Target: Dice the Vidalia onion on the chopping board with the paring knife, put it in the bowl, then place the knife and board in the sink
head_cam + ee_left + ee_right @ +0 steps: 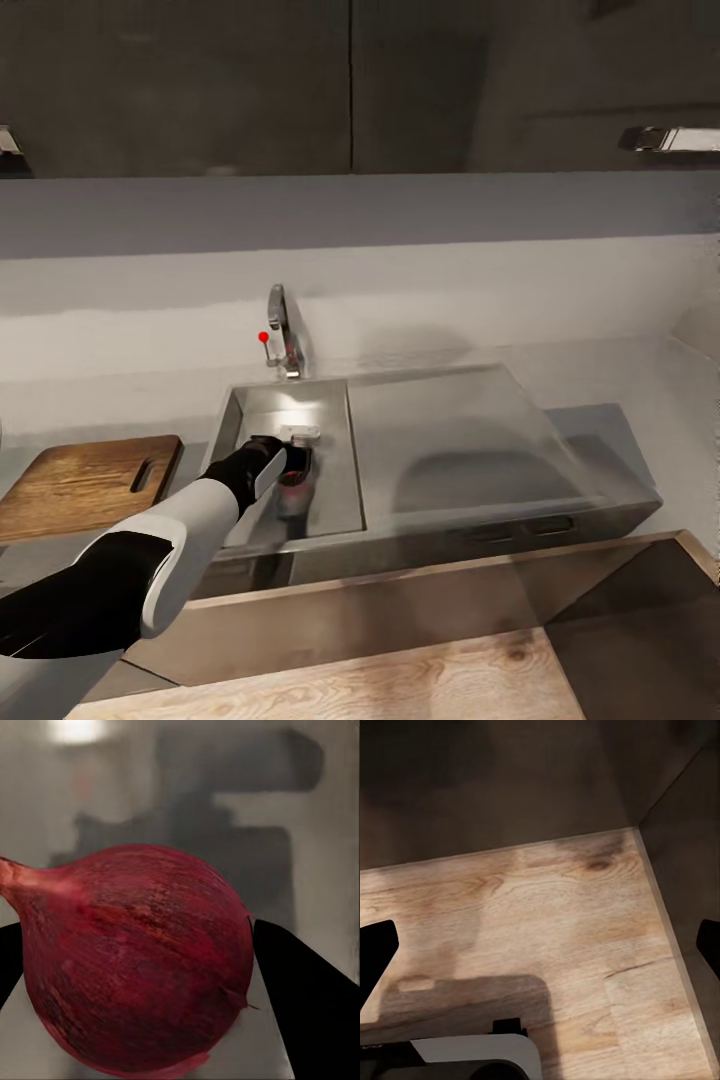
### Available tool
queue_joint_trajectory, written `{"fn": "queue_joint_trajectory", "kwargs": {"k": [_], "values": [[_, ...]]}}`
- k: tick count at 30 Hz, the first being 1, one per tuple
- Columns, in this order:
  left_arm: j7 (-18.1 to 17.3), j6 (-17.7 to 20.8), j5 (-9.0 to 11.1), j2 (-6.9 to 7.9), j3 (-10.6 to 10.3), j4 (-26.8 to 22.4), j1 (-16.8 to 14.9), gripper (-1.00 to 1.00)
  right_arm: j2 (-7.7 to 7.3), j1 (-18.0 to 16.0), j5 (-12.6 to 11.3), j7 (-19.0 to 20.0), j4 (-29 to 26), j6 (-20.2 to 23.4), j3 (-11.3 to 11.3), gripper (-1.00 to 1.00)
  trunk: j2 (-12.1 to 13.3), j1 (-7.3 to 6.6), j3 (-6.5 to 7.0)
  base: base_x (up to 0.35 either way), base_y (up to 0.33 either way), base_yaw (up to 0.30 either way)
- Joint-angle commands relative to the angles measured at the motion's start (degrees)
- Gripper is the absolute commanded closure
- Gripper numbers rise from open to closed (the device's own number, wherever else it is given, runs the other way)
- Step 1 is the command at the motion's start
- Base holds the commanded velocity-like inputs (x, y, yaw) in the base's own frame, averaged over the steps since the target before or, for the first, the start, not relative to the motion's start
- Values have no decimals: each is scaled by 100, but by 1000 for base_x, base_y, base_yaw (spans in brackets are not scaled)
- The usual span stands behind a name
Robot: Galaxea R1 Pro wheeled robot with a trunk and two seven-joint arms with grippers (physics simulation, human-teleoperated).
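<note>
Left claw (296, 468) is down inside the rectangular grey steel sink (330, 400), and its two dark fingers (304, 1005) sit one on each flank of the single round, dark-red onion (139, 964), touching or all but touching its skin; I'd call it pinching the onion, though I can't tell how firmly. The onion lies directly between the fingers on the basin floor, its stalk tip pointing sideways roughly along the finger line, so I judge a straight lift should bring it free. One dark-brown wooden chopping board with an oval slot (85, 483) lies on the grey bench (600, 420) just beside the sink, on the left arm's side, so that arm is nearer. One chrome tap with a red knob (282, 335) stands behind the basin. Right claw (540, 967) hangs spread wide over pale wooden planking (562, 922), gripping nothing.
</note>
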Motion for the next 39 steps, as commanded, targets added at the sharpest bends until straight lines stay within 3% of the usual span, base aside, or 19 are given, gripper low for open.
{"fn": "queue_joint_trajectory", "kwargs": {"k": [1,10,19,23,30,32,39], "values": [[34,29,61,2,-42,-32,-2,100,9,-1,26,55,-11,-12,-42,-100,-5,2,3,0,0,-80],[48,65,64,23,-35,-465,-2,100,9,-1,23,55,-11,-12,-42,-100,-5,2,84,0,0,-80],[34,79,93,211,-35,-1106,131,100,9,-1,24,55,-11,-12,-42,-100,-5,2,165,0,0,-80],[26,57,94,245,-35,-1806,592,100,9,-1,24,55,-11,-12,-42,-100,-5,2,201,0,0,-80],[24,81,88,325,-35,-4149,2044,100,9,-1,23,55,-11,-12,-42,-100,-5,2,264,0,0,-80],[23,103,88,361,-35,-5102,2619,100,9,-1,23,55,-11,-12,-42,-100,-5,2,282,0,0,-80],[23,150,89,520,-35,-6270,3288,100,9,-1,23,55,-8,-12,-42,-100,-5,2,345,0,0,-80]]}}
